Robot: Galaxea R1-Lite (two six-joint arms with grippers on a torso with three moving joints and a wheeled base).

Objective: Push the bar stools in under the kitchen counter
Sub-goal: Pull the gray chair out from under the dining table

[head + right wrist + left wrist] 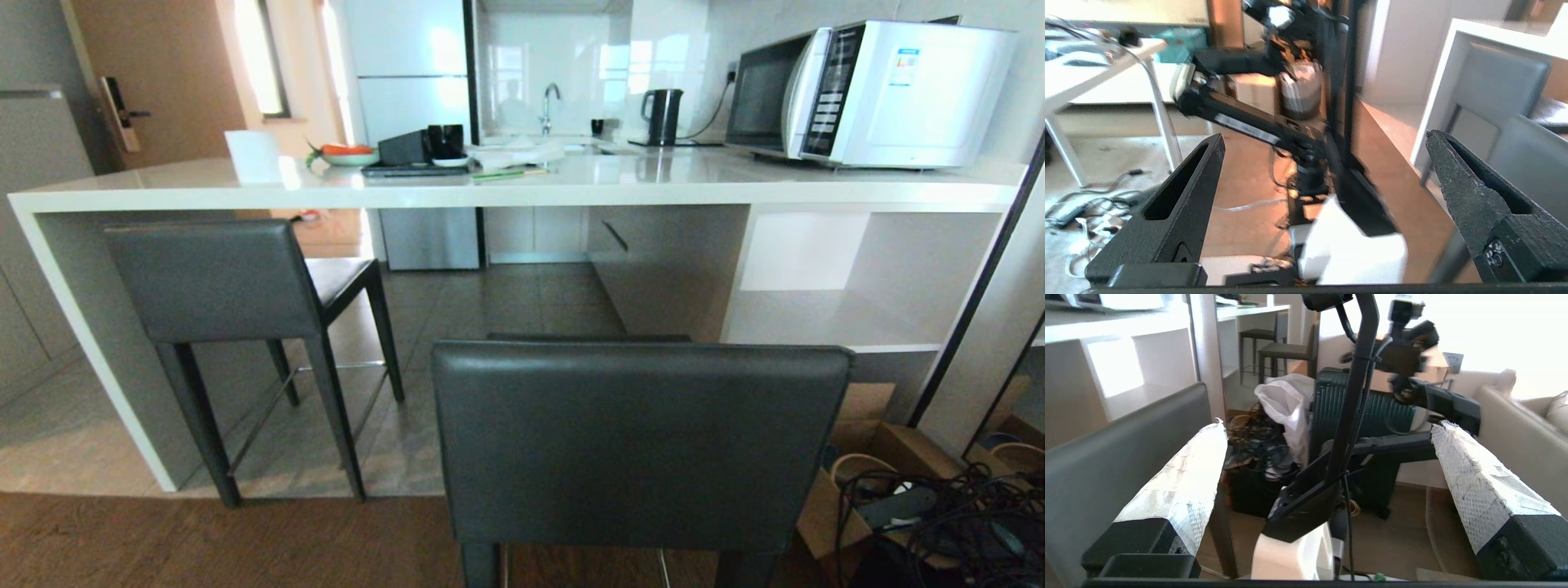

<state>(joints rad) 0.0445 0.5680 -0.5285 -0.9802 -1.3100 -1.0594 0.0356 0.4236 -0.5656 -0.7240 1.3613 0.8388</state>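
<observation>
Two stools seen at the glossy white stone table [571, 192]

Left gripper [1327, 428] and right gripper [1325, 141] are held spread, empty; a dark grey leather-backed bar stool [1106, 457] is seen beside the left fingers [1184, 486].

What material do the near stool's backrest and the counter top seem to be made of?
Near stool's backrest: probably dark grey leather or imitation, smooth with a soft sheen and a seam along its edges. Counter top: looks like polished white stone or composite; it mirrors the kettle.

no legible text, small blue-and-white sticker on the microwave [873, 90] too small to read
</observation>
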